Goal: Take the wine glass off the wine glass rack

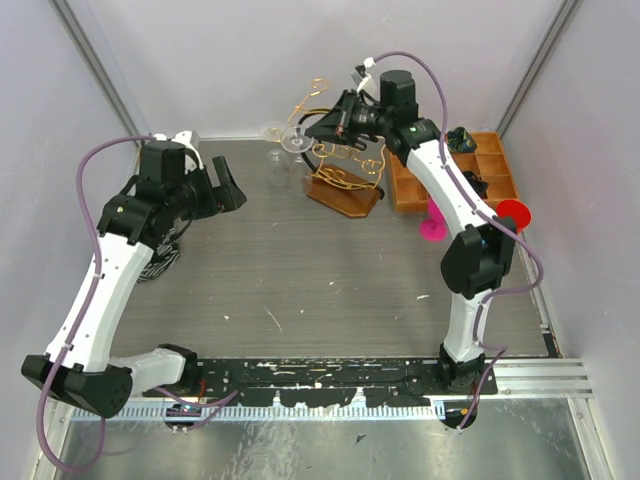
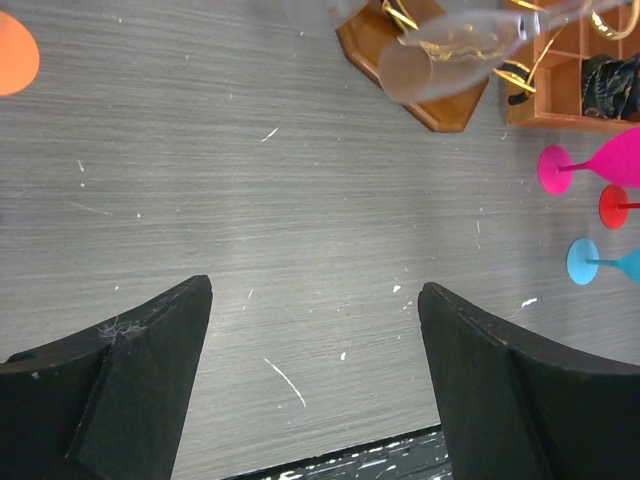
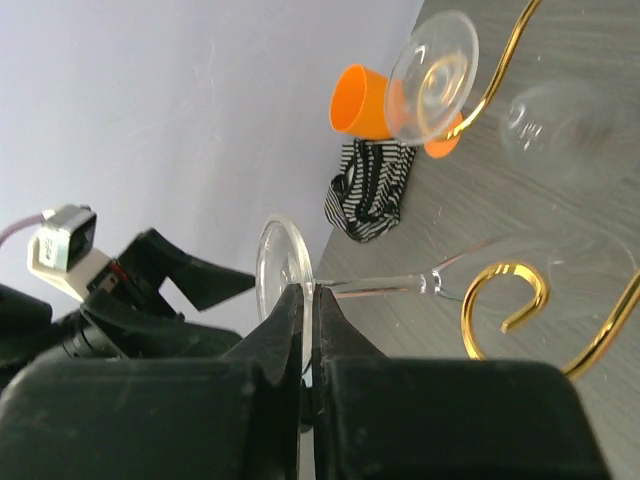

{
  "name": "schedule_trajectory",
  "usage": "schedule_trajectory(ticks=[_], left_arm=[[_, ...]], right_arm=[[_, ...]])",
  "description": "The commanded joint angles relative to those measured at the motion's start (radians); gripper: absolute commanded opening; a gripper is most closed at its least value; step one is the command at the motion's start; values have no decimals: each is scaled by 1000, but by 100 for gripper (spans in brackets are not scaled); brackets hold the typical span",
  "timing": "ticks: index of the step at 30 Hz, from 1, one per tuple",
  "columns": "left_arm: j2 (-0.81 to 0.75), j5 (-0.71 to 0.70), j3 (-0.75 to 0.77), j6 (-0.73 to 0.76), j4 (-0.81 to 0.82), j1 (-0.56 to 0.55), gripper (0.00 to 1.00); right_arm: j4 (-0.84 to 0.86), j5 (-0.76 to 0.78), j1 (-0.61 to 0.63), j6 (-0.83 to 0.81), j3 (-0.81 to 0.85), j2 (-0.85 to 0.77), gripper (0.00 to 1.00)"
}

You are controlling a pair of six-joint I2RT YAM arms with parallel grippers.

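The wine glass rack (image 1: pixel 345 178), gold scrolled wire on a brown wooden base (image 2: pixel 440 100), stands at the back of the table. A clear wine glass (image 3: pixel 420 285) hangs upside down beside its gold scrolls (image 3: pixel 505 300), foot up and bowl down. My right gripper (image 3: pixel 308 295) is shut on the round foot (image 3: pixel 280 265) of this glass, just left of the rack (image 1: pixel 318 128). A second clear glass (image 3: pixel 435 70) hangs from a gold arm. My left gripper (image 1: pixel 225 185) hovers open over bare table at the left, nothing between its fingers (image 2: pixel 160 350).
An orange compartmented tray (image 1: pixel 470 175) sits right of the rack. Pink (image 2: pixel 590 165), red (image 2: pixel 615 205) and blue (image 2: pixel 600 262) plastic glasses stand upright near it. An orange cup (image 3: pixel 360 100) and a striped cloth (image 3: pixel 370 190) are at the left, the cloth (image 1: pixel 160 262) under my left arm.
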Motion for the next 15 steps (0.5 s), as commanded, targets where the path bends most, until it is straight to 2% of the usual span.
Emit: schedule_trajectory(ticks=[1, 4, 7, 12, 13, 15], left_arm=[[-20, 3, 72, -20, 28, 17, 88], [-9, 59, 110, -25, 28, 59, 80], [1, 143, 131, -42, 28, 148, 74], [64, 316, 168, -81, 28, 282, 73], [145, 412, 201, -89, 22, 308, 75], [190, 494, 226, -110, 15, 336, 75]], right_arm=[[-70, -37, 36, -122, -41, -197, 1], [-211, 3, 107, -287, -57, -259, 1], [-382, 158, 214, -557, -69, -323, 1], [-418, 357, 401, -784, -191, -435, 1], [-426, 486, 483, -866, -262, -479, 1], [-431, 623, 565, -940, -317, -514, 1]])
